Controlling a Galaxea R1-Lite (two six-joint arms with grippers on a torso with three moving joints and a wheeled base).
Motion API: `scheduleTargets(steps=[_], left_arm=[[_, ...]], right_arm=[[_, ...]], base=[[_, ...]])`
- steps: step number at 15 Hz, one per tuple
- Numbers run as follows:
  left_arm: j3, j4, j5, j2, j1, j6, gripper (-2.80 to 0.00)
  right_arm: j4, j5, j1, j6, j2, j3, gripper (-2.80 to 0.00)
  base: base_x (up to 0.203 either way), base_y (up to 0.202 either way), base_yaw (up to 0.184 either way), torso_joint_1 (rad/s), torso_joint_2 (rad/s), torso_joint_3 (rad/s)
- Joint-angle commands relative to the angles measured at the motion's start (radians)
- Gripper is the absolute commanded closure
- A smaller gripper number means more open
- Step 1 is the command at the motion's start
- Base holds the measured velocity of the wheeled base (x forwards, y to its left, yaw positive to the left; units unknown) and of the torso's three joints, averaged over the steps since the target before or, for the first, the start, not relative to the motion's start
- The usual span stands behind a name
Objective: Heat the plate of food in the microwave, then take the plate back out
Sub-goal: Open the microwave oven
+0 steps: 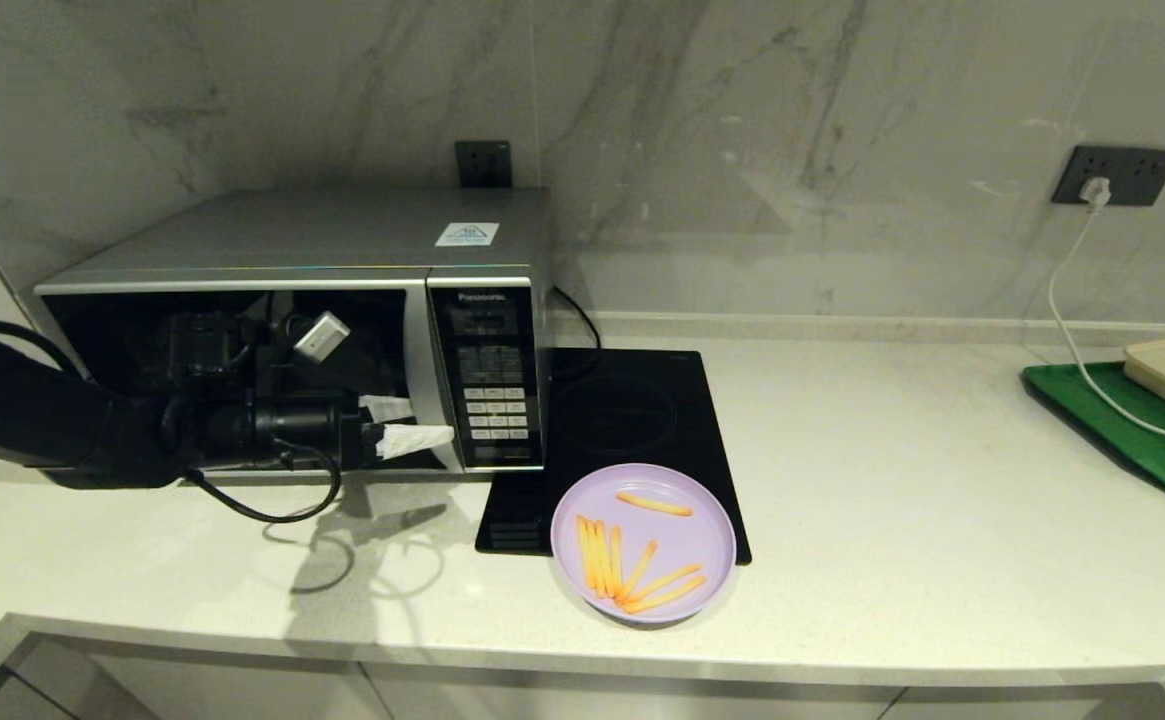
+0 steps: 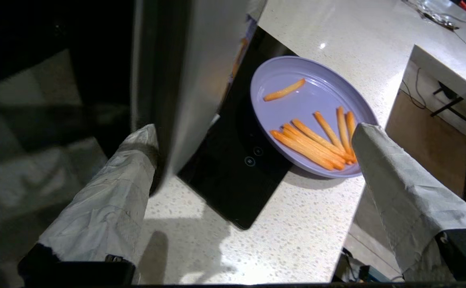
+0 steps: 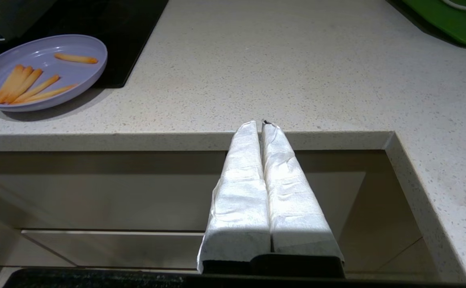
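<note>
The brand name "Panasonic" is printed in pale letters at the top of the button panel [image 1: 487, 375] of the microwave [image 1: 292, 300]. A small white sticker [image 1: 466, 234] bearing a blue triangular warning sign is stuck on the microwave's top; its lettering is too small to be read. The markings on the panel's buttons cannot be read either. Two small round symbols are marked on the black cooktop [image 2: 241, 160], without readable text.
</note>
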Motion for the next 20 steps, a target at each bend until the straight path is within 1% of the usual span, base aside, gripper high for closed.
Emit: scheduleTargets(steps=[1,2,6,13,14,15,16,17,20], left_arm=[[0.003,-0.052,-0.01,0.03,-0.003,0.0,-2.8],[0.005,-0.069,-0.031,0.035,-0.002,-0.005,-2.8],[0.005,-0.07,-0.081,0.034,0.0,-0.031,-2.8],[0.023,-0.067,-0.164,0.027,0.005,-0.039,-2.8],[0.032,-0.062,-0.169,0.017,0.006,-0.061,-2.8],[0.039,-0.061,-0.183,-0.001,0.008,-0.097,-2.8],[0.049,-0.062,-0.214,-0.014,0.018,-0.125,-2.8],[0.06,-0.063,-0.245,-0.019,0.03,-0.133,-2.8],[0.106,-0.065,-0.243,-0.019,0.046,-0.117,-2.8]], right_arm=[[0.001,-0.001,0.0,0.0,0.001,0.0,0.0],[0.001,-0.001,0.0,0.0,0.001,0.0,0.0],[0.001,-0.001,0.0,0.0,0.001,0.0,0.0],[0.001,-0.001,0.0,0.0,0.001,0.0,0.0],[0.001,-0.001,0.0,0.0,0.001,0.0,0.0],[0.001,-0.001,0.0,0.0,0.001,0.0,0.0],[0.001,-0.001,0.0,0.0,0.001,0.0,0.0],[0.001,-0.001,0.0,0.0,0.001,0.0,0.0],[0.001,-0.001,0.0,0.0,0.001,0.0,0.0]], base=[[0.0,0.0,0.0,0.0,0.0,0.0],[0.0,0.0,0.0,0.0,0.0,0.0],[0.0,0.0,0.0,0.0,0.0,0.0],[0.0,0.0,0.0,0.0,0.0,0.0],[0.0,0.0,0.0,0.0,0.0,0.0],[0.0,0.0,0.0,0.0,0.0,0.0],[0.0,0.0,0.0,0.0,0.0,0.0],[0.0,0.0,0.0,0.0,0.0,0.0],[0.0,0.0,0.0,0.0,0.0,0.0]])
